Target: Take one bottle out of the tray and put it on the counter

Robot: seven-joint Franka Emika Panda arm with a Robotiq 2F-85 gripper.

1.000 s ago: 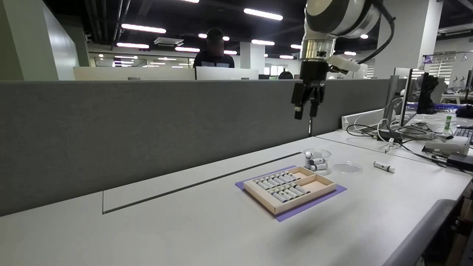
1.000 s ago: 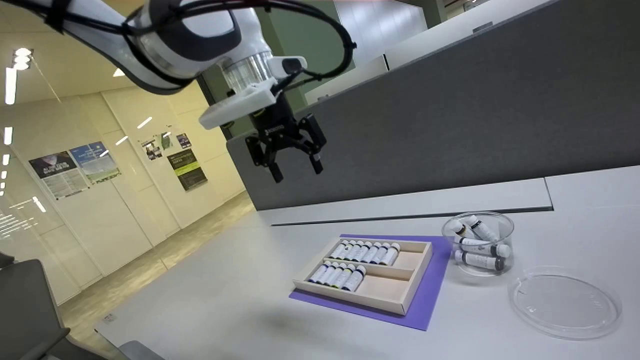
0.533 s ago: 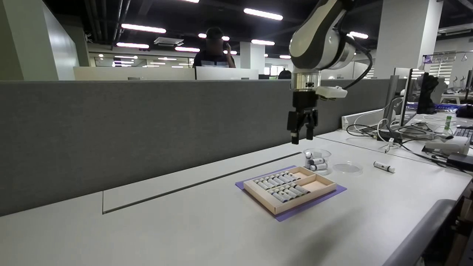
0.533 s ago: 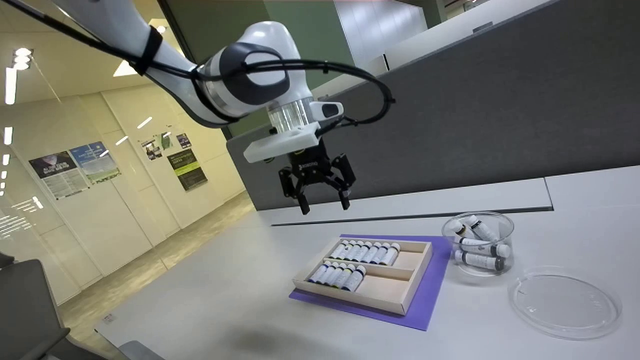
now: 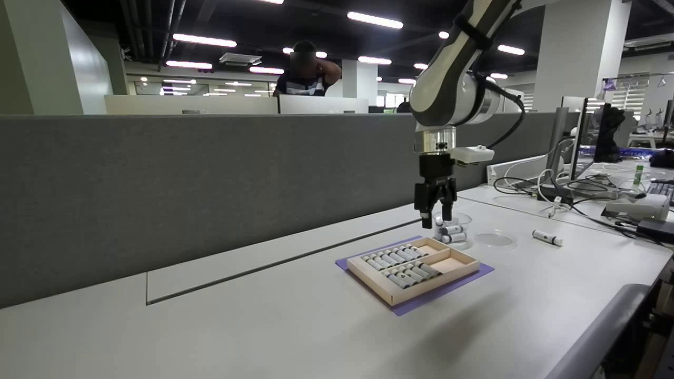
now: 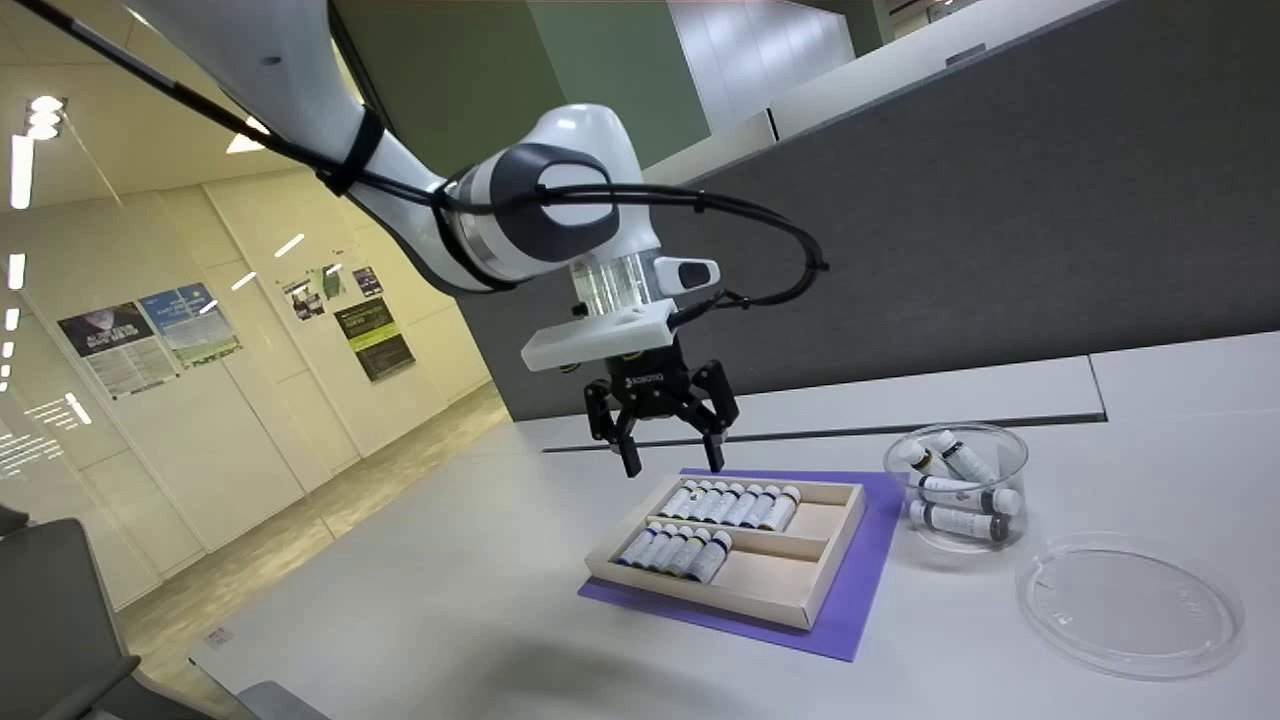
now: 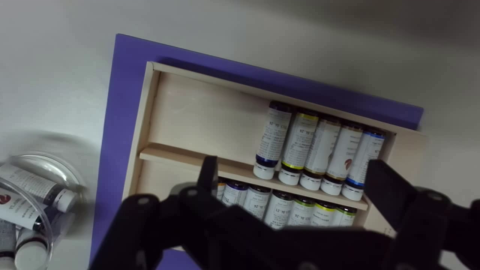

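In an exterior view, a grey partition [image 5: 221, 189] crossed mid-frame, with a person [image 5: 304, 79] beyond it at upper centre and a pale pillar [image 5: 574, 58] at upper right. In an exterior view, posters [image 6: 374, 340] hung at left; a grey chair [image 6: 60, 610] stood at lower left, a clear cup [image 6: 1014, 468] and flat disc [image 6: 1130, 605] at lower right.

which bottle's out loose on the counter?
The lone bottle right of the clear disc in an exterior view; the other visible ones are in the tray or clear cup.
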